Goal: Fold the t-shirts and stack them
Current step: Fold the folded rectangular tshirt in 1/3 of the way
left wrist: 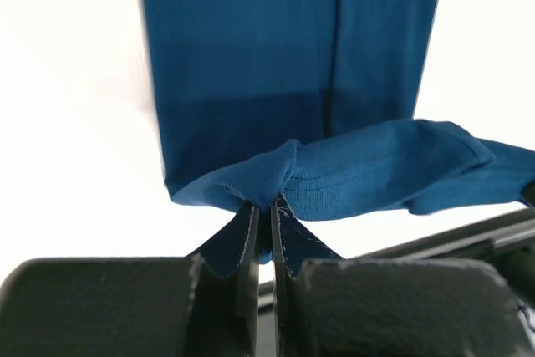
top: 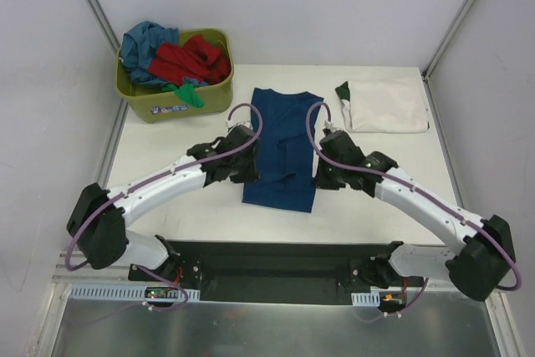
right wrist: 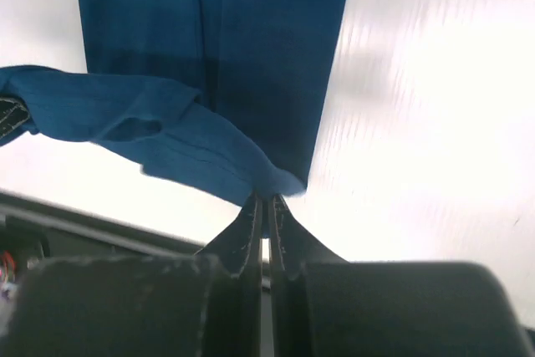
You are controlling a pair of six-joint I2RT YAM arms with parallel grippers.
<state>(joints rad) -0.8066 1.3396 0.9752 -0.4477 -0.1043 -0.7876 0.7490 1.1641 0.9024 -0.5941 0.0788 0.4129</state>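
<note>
A blue tee (top: 282,127) is seen centrally, a white tee (top: 389,104) far right, red tee (top: 188,58) and teal tee (top: 140,43) in an olive tub (top: 215,96).

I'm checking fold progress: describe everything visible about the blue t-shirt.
The blue t-shirt is soft dark cloth, folded into a narrow strip lying on the white table, neckline at the far end. Toward its near end, the left gripper and right gripper each pinch a bunched edge, with a sagging band between them.
</note>
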